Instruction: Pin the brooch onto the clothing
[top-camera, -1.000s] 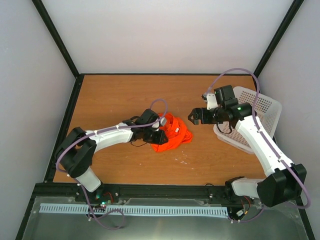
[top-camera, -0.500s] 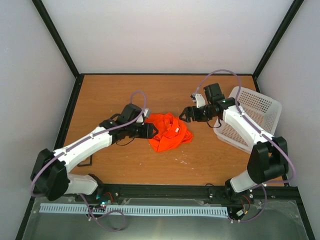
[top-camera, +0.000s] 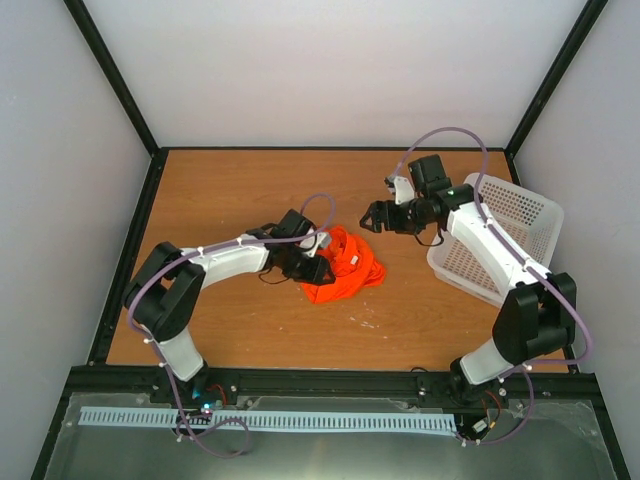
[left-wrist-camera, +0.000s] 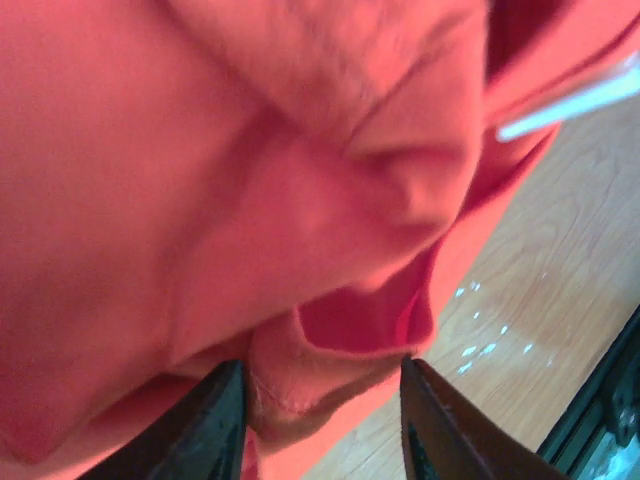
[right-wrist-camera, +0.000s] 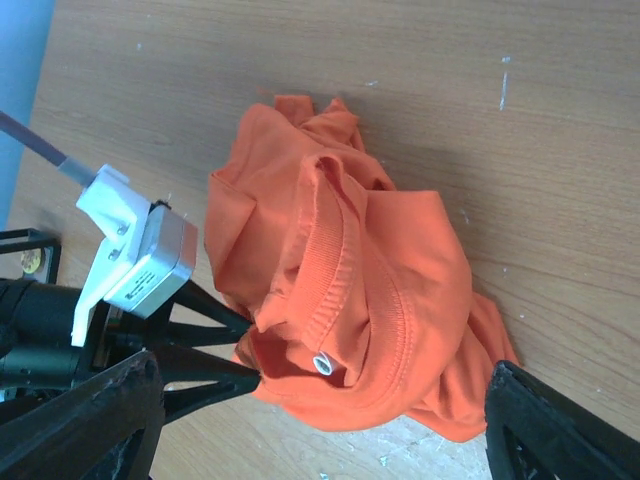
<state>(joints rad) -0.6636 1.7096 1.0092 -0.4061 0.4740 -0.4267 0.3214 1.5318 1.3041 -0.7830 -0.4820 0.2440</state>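
The orange shirt (top-camera: 345, 265) is bunched up in the middle of the table (top-camera: 230, 190). The left gripper (top-camera: 313, 268) is pressed against the shirt's left edge. Its two fingers (left-wrist-camera: 215, 425) are held apart and a fold of cloth is seen between them. The fold does not look squeezed.

The right gripper (top-camera: 378, 218) is held in the air just beside the far right side of the shirt. It is wide open and nothing is held in it.

The brooch (right-wrist-camera: 322, 363) is thought to be a tiny round thing. It cannot be told if it is pinned or only lying loose.

If too little cloth is caught, the fold could slip out. The brooch is so small that it could be missed or knocked away by the big fingers
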